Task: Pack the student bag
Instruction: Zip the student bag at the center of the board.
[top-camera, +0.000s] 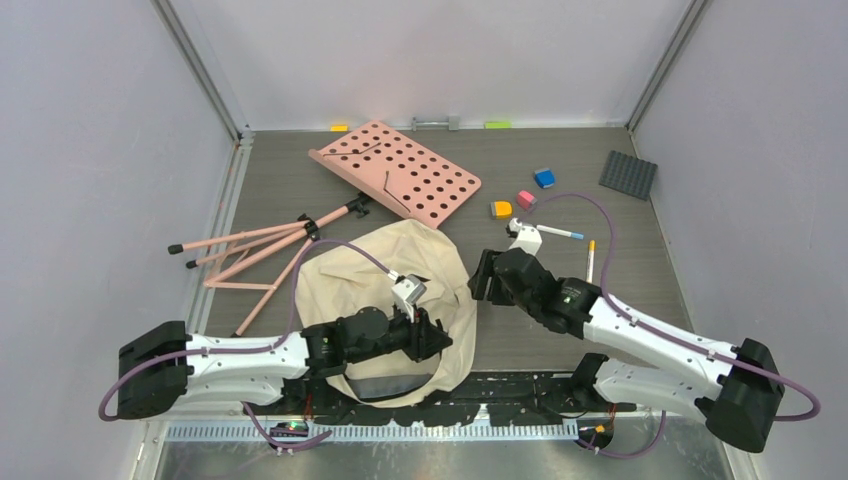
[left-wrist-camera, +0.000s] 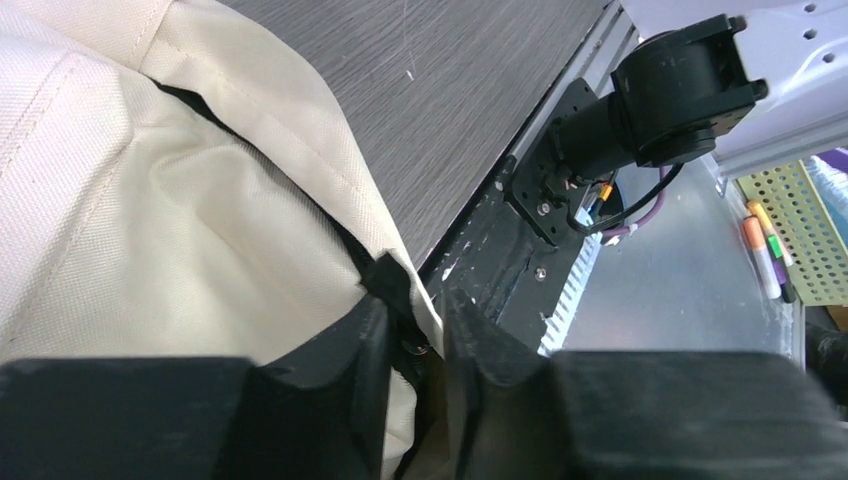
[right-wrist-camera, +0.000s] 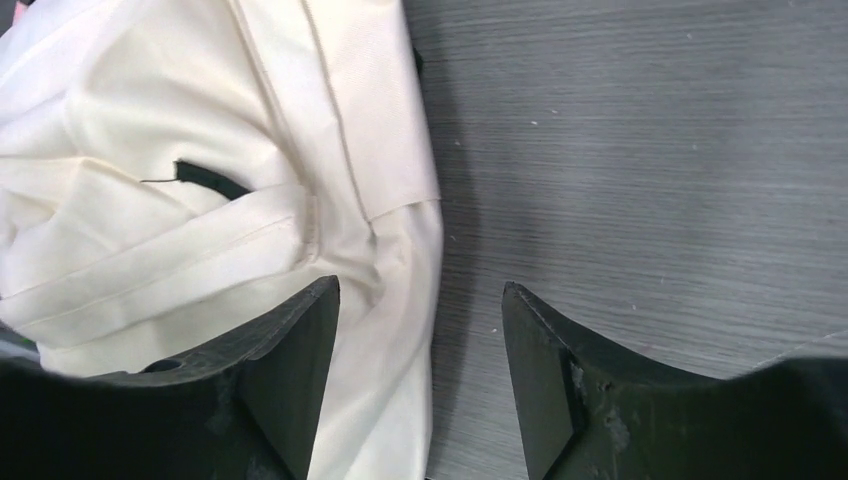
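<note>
On the dark wood-grain table (top-camera: 300, 190), the student bag (top-camera: 440, 270) is the biggest item: a cream fabric heap, slumped near centre and reaching to the near edge, with grey lining showing at its near end. Far of it, the pink perforated board (top-camera: 400, 170) lies tilted on the far-left half of the table. Left of the bag, a pink folding tripod stand (top-camera: 260, 245) lies flat, its legs splayed toward the left wall. The left arm reaches in from the near-left corner across the bag's near part. The left gripper (left-wrist-camera: 415, 320) sits at the bag's right-hand near edge; its jaws stand only narrowly apart, with the cream hem and a black tab between them. I cannot tell whether that fabric is pinched or lies loose. The right arm comes in from the near-right corner. The right gripper (right-wrist-camera: 420, 300) hangs at the bag's right side with its jaws wide apart and nothing in them; one finger is over the cream fabric, the other over bare table. A dark grey studded plate (top-camera: 628, 174) sits at far right. A white marker with a blue tip (top-camera: 560, 234) and a yellow-tipped pen (top-camera: 590, 258) lie right of centre. Beyond them sit a blue block (top-camera: 544, 178), a pink block (top-camera: 526, 199) and an orange block (top-camera: 501, 209), close together.
</note>
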